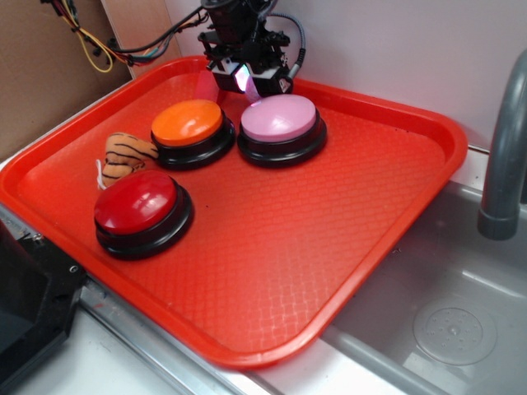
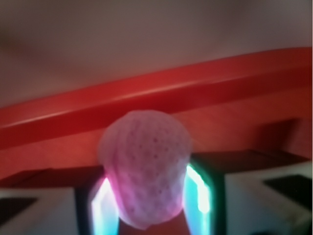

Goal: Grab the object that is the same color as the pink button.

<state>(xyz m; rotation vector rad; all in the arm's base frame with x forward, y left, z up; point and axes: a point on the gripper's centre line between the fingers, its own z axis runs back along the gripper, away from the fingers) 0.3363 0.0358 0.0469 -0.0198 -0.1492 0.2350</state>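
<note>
Behind pink button (image 1: 278,119), pincer (image 1: 244,81) clamps pink ball (image 2: 145,166).

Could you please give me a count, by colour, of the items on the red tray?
Pink: 2, the pink button and the pink ball between the fingers of the gripper
Orange: 2, the orange button and the striped plush toy
Red: 1, the red button
Total: 5

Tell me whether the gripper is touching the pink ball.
Touching. The wrist view shows the pink ball wedged between the gripper's two glowing fingers, both pads against its sides. In the exterior view the gripper partly hides it.
</note>
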